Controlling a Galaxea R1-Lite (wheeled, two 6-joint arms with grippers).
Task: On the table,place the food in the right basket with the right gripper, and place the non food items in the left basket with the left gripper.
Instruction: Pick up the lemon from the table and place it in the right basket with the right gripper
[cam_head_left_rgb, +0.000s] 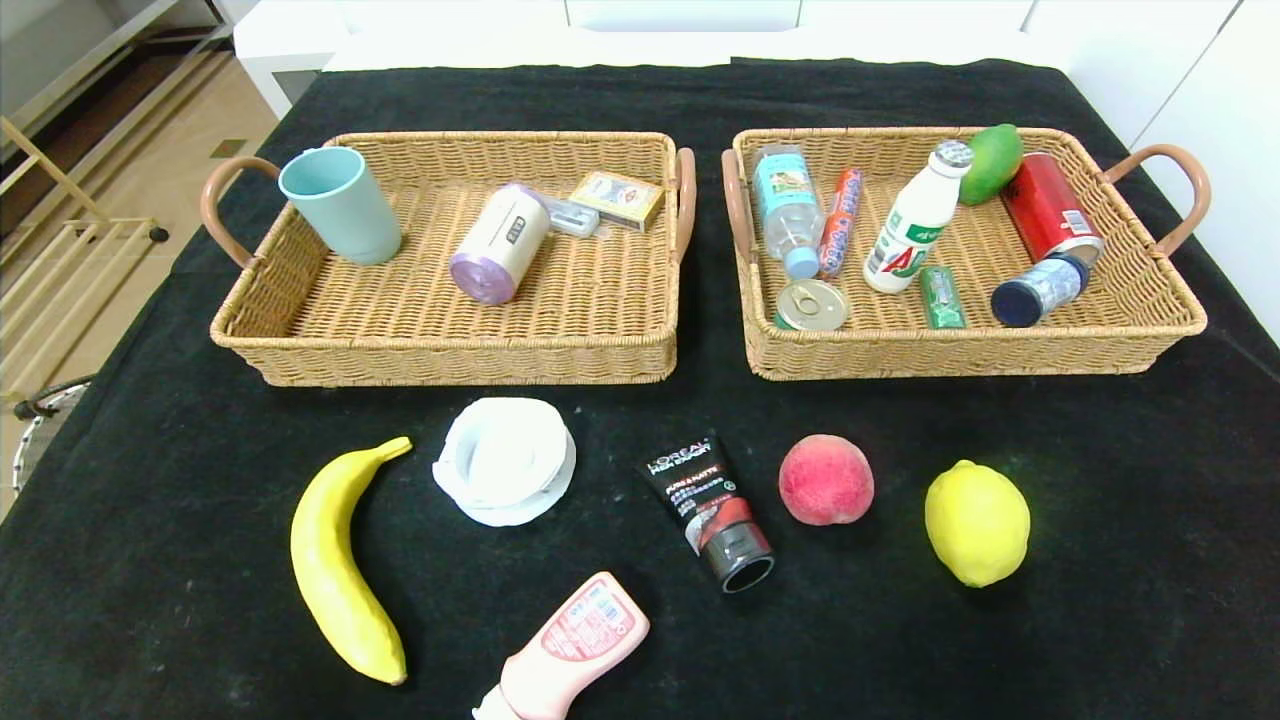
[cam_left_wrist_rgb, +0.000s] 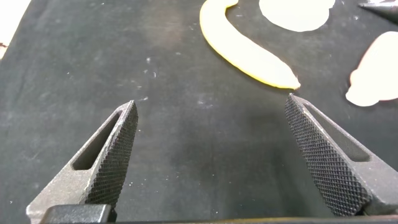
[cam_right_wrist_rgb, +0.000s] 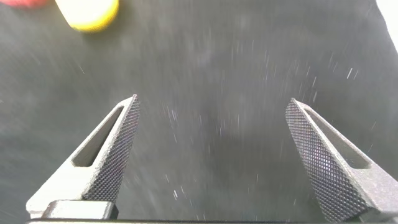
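On the black cloth in front of the baskets lie a banana (cam_head_left_rgb: 340, 565), a white lidded container (cam_head_left_rgb: 505, 460), a pink bottle (cam_head_left_rgb: 565, 650), a black L'Oreal tube (cam_head_left_rgb: 712, 510), a peach (cam_head_left_rgb: 826, 479) and a lemon (cam_head_left_rgb: 976, 522). The left basket (cam_head_left_rgb: 450, 340) holds non-food items, the right basket (cam_head_left_rgb: 960, 345) holds food and drinks. Neither gripper shows in the head view. My left gripper (cam_left_wrist_rgb: 211, 112) is open and empty over bare cloth, near the banana's end (cam_left_wrist_rgb: 249, 53). My right gripper (cam_right_wrist_rgb: 211, 109) is open and empty over bare cloth, with the lemon (cam_right_wrist_rgb: 87, 12) and peach farther off.
The left basket holds a teal cup (cam_head_left_rgb: 342, 205), a cream tumbler (cam_head_left_rgb: 500, 243) and a small box (cam_head_left_rgb: 618, 198). The right basket holds bottles, a red can (cam_head_left_rgb: 1050, 208), a tin (cam_head_left_rgb: 811, 305) and a green mango (cam_head_left_rgb: 992, 162). The table's edges fall off at left and right.
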